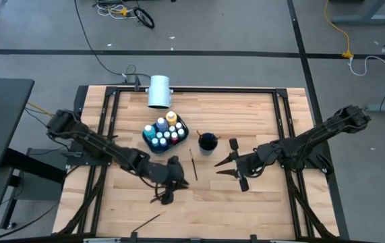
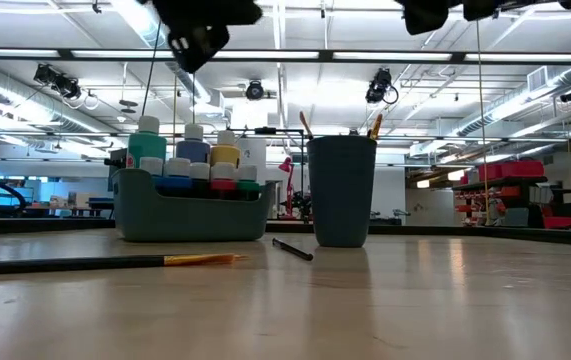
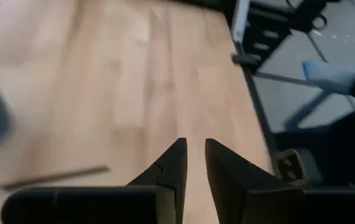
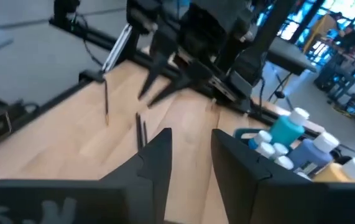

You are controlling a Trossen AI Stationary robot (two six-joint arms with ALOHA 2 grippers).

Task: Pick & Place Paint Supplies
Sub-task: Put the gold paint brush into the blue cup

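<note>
The wooden table [image 1: 246, 121] carried a dark tray [image 1: 164, 133] near its middle, and in it stood the small paint bottles [image 1: 166, 130], upright and packed close together, teal, blue, yellow, red and green with white caps. Just beside the tray on the right arm's side stood a dark cup [image 1: 208, 142]; in the low view two brush ends rose above its rim. Between tray and cup, a little nearer the front edge, a thin dark paintbrush [image 1: 193, 165] lay flat on the wood. Another paintbrush [image 1: 150, 221] lay well apart from the rest, close to the front edge on the left arm's side; the low view showed its yellow tip [image 2: 201, 259] resting on the table. A large white cylinder [image 1: 159, 91] lay at the far edge, behind the tray.

The left gripper [image 1: 167, 196] hung over bare wood in front of the tray, its two fingers [image 3: 174, 165] drawn close with a narrow gap between them and nothing seen in that gap; a paintbrush lay on the table beyond them. The right gripper [image 1: 222, 167] hovered in front of the cup, just beside the flat dark paintbrush, its fingers [image 4: 158, 155] spread and holding nothing.
</note>
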